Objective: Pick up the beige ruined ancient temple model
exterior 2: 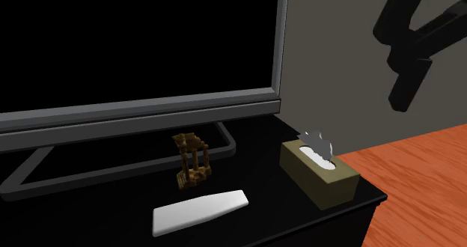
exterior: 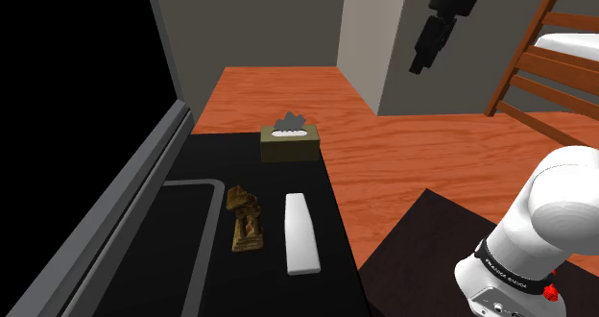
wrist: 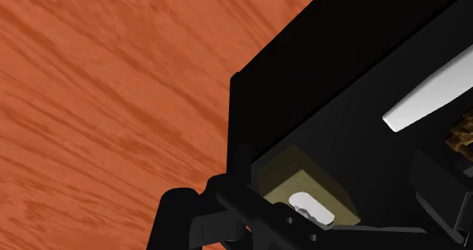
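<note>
Overhead, released, empty

Shows the gripper [exterior: 419,65] parted and clutching nothing, high over the floor [exterior: 403,161], right of the black stand [exterior: 230,157]. Finds the temple model [exterior: 246,219] on that stand, just left of a white bar [exterior: 301,233], tissue box [exterior: 289,142] farther back. Could topple the model by clipping a column. Cannot make out its base.
</note>
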You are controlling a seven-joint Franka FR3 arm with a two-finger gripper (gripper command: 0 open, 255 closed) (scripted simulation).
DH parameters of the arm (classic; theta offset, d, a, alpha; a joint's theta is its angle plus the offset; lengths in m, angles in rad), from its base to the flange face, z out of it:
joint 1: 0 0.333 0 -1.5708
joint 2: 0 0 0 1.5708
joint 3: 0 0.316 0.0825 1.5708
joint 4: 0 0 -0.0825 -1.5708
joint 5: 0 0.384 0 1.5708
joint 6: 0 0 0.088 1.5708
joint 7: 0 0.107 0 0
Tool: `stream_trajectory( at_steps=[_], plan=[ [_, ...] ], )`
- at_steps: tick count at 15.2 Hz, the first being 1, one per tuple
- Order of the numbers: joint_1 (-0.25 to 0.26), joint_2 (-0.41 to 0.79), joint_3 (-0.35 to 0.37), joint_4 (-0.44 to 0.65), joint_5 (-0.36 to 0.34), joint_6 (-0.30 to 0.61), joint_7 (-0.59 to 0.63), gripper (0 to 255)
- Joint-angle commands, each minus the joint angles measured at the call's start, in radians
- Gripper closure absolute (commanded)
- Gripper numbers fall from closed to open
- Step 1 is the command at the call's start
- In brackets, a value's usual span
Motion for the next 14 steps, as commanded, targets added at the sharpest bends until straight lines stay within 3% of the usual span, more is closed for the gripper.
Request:
stream_trajectory(
  at_steps=[1, 14],
  plan=[
    [0.000, 0.000, 0.000, 0.000, 0.000, 0.000, 0.000, 0],
    [0.101, 0.207, 0.234, -0.017, 0.121, 0.232, 0.178, 0]
  ],
)
